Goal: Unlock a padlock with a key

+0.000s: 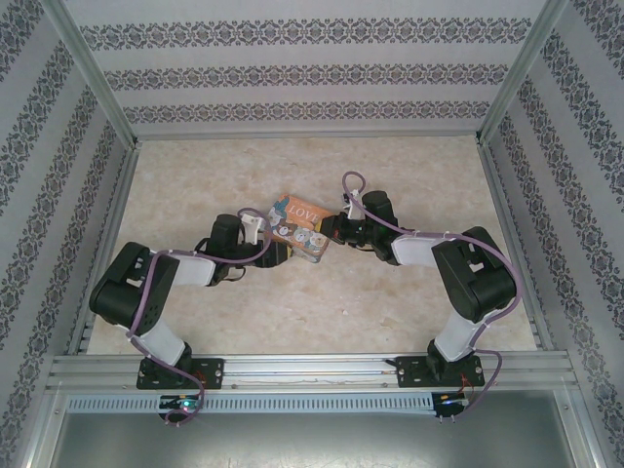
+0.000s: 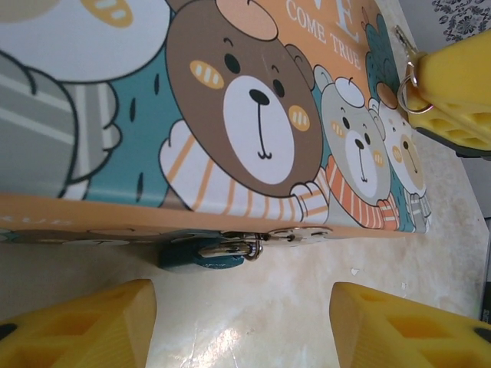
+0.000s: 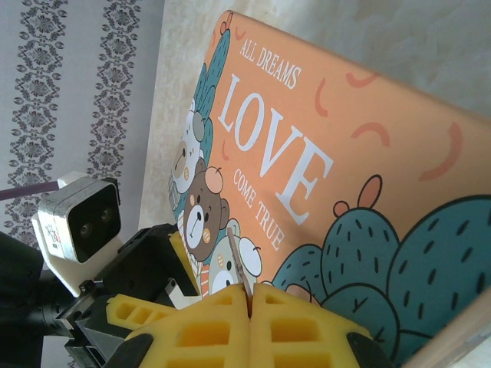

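2 black-white arms (image 1: 132, 283); purple cables (image 1: 409, 232); yellow fingers (image 2: 84, 326)

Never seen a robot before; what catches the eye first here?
A bright cartoon-bear box sits central on the table. A tiny teal padlock sits at its front clasp, before the open left gripper; the right gripper pinches a thin key beside the lid.

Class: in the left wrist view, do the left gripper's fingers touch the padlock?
No, the padlock hangs at the box edge, with bare table separating it from both fingers.
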